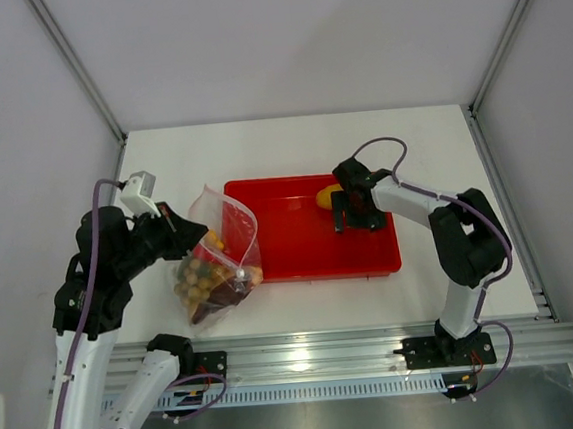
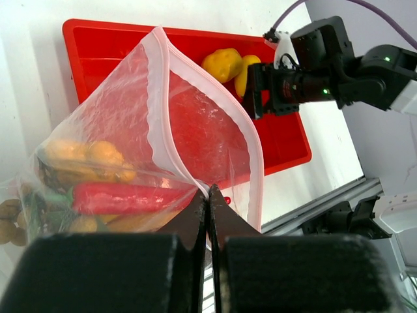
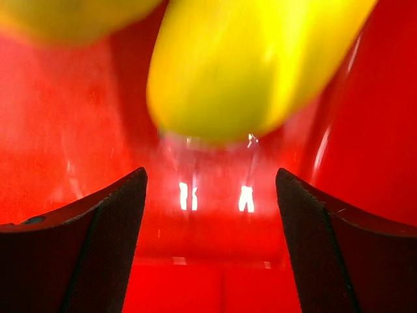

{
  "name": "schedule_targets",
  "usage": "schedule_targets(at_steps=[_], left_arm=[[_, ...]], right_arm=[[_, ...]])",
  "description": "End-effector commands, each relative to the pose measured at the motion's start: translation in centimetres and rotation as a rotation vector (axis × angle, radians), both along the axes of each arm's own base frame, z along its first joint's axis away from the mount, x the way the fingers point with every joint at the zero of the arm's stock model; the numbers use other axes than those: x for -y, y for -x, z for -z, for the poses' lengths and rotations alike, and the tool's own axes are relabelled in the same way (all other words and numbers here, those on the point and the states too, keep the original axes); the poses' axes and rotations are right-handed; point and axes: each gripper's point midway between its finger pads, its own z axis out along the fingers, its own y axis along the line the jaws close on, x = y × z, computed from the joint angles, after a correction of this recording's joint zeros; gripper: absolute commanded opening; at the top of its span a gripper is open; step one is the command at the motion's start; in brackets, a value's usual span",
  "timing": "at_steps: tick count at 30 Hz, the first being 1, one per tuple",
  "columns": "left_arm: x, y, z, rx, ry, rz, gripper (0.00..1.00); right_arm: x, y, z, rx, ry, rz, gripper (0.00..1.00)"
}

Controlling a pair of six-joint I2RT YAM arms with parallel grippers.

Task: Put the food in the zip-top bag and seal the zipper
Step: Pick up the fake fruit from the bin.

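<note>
Since the yellow egg-shaped fruit (image 3: 254, 65) on the red tray's (image 1: 300, 258) far side looks smooth and rounded, it'll probably squirt out unless the wide-open right gripper (image 3: 210, 182) straddles its middle. Left gripper (image 2: 207, 205) is pinched on the zip-top bag's (image 2: 124, 111) floppy rim.

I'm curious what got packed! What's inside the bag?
Inside the bag: orange chunks, a red stick and tan round fruits. Anything beneath them is hidden.
</note>
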Motion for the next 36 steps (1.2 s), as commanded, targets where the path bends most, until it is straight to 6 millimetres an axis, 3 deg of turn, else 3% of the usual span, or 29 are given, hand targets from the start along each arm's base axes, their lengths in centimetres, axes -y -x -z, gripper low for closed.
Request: schedule_targets(at_steps=[1, 16, 24, 36], left_arm=[[0.1, 0.0, -0.9, 0.06, 0.004, 0.015, 0.01], [0.5, 0.7, -1.0, 0.057, 0.016, 0.04, 0.01], [0.7, 1.1, -0.8, 0.052, 0.029, 0.056, 0.01], [0.8, 1.0, -0.1, 0.04, 0.026, 0.058, 0.01]], right_arm=[[-1.4, -3.8, -0.7, 0.102, -0.063, 0.045, 0.84], [0.2, -7.7, 0.8, 0.193, -0.029, 0.159, 0.89], [0.7, -9.1, 2.0, 0.251, 0.004, 0.201, 0.82], [0.3, -9.4, 2.3, 0.264, -0.023, 0.199, 0.33]])
